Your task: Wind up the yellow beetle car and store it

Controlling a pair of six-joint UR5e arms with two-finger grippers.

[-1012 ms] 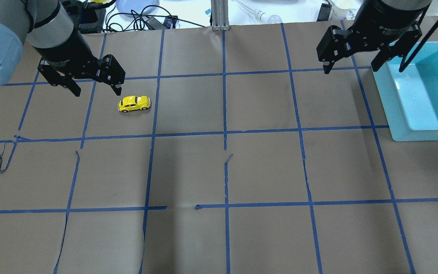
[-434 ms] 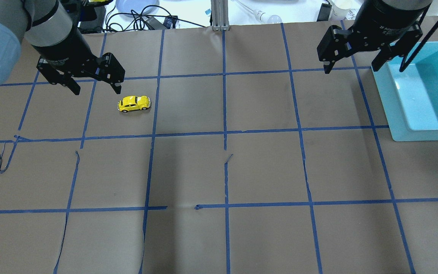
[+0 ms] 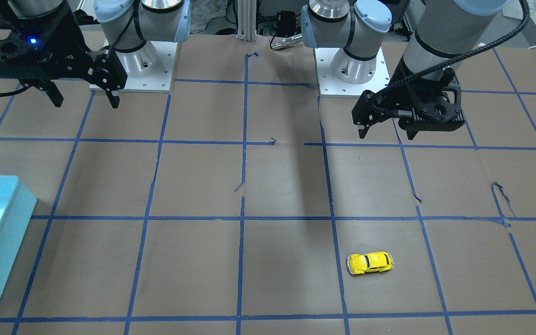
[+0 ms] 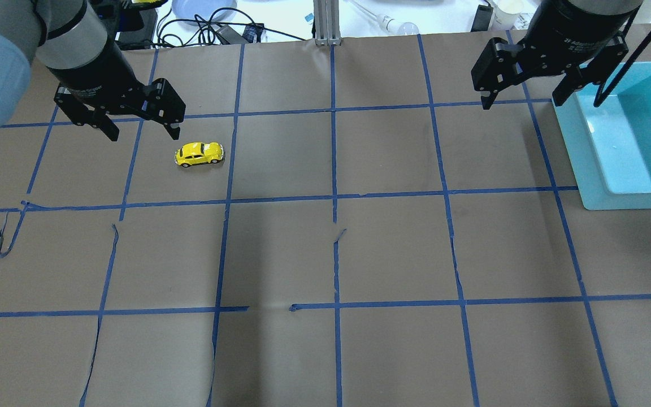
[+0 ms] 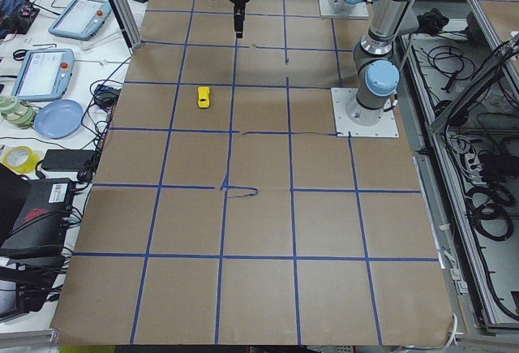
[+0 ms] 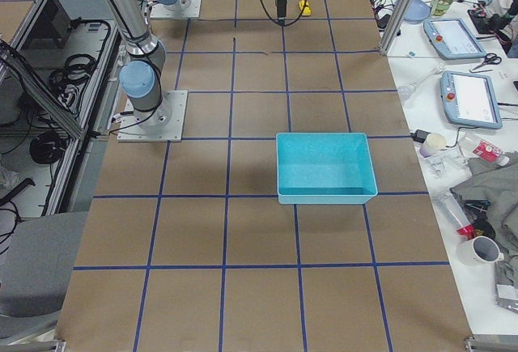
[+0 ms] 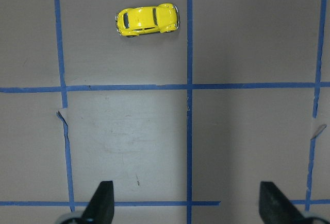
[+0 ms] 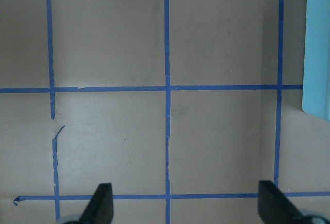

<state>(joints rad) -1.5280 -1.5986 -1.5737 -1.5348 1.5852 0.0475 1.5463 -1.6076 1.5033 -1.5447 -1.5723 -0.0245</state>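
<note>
Car (image 4: pixel 199 154) upright on table (image 4: pixel 393 249), ungripped, just beside my L gripper (image 4: pixel 144 136), fingers spread, empty, hovering, my R gripper (image 4: pixel 521 103) likewise spread, empty, by bin (image 4: pixel 585 164).

The bench (image 4: pixel 393 254) was papered brown and gridded with blue tape (image 4: pixel 334 169). A tablet (image 5: pixel 42 73) and plate (image 5: pixel 58 118) lay beside it.

- You're looking at a bright yellow beetle car (image 4: pixel 199 154) with dark windows and silver bumpers.
- Your table cover (image 4: pixel 393 249) is plain brown, gridded with blue tape lines (image 4: pixel 334 198).
- The bin (image 4: pixel 588 169) is turquoise.
- The left gripper (image 4: pixel 144 135) and right gripper (image 4: pixel 521 103) are both black.
</note>
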